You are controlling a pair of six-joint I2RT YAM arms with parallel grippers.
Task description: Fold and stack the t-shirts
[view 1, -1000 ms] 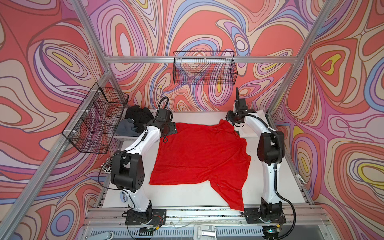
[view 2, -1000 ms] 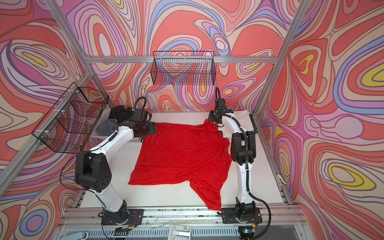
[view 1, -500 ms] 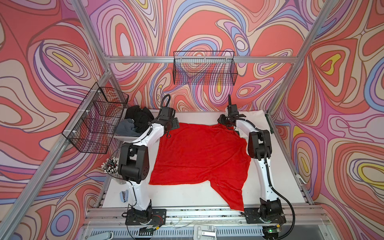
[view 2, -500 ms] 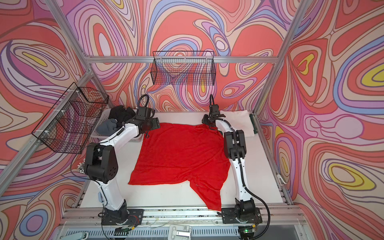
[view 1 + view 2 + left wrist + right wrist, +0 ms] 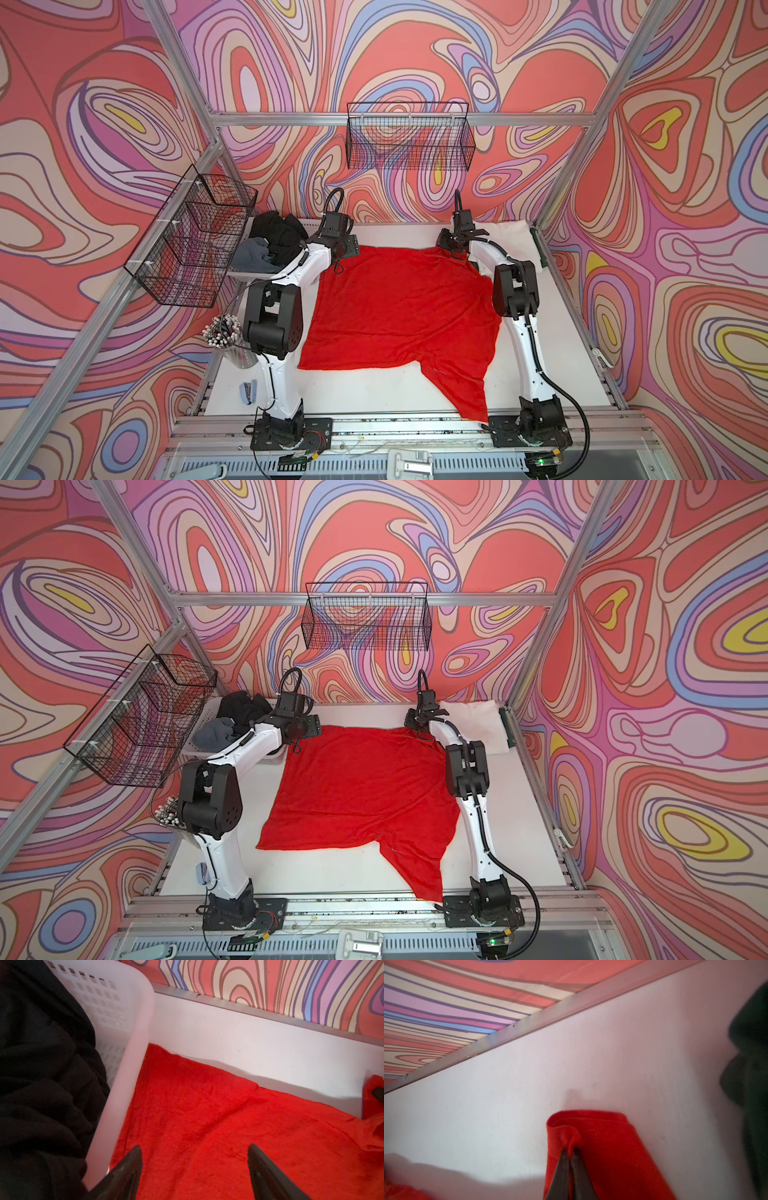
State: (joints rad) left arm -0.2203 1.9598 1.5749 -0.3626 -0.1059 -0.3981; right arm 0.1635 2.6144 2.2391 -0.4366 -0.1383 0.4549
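A large bright red t-shirt [image 5: 399,307] [image 5: 361,787] lies spread over the white table, one sleeve trailing toward the front edge. My left gripper [image 5: 195,1149] [image 5: 345,251] hovers open over its far left corner, beside the basket, with only red cloth between the fingers. My right gripper [image 5: 570,1150] [image 5: 449,246] is shut on a pinched fold of the shirt's far right corner. A folded white t-shirt [image 5: 507,243] lies at the back right on a dark green one [image 5: 751,1084]. Black [image 5: 276,237] and grey [image 5: 253,254] shirts fill the basket.
The white perforated basket [image 5: 128,1043] stands at the back left, touching the red shirt's edge. Black wire baskets hang on the back wall [image 5: 409,141] and the left wall [image 5: 195,245]. A cup of pens [image 5: 224,332] and a stapler [image 5: 248,392] sit at the left edge.
Both arms have stretched toward the far edge of the table. The right gripper has closed on the red shirt's far right corner. The left gripper stays open over the far left corner.
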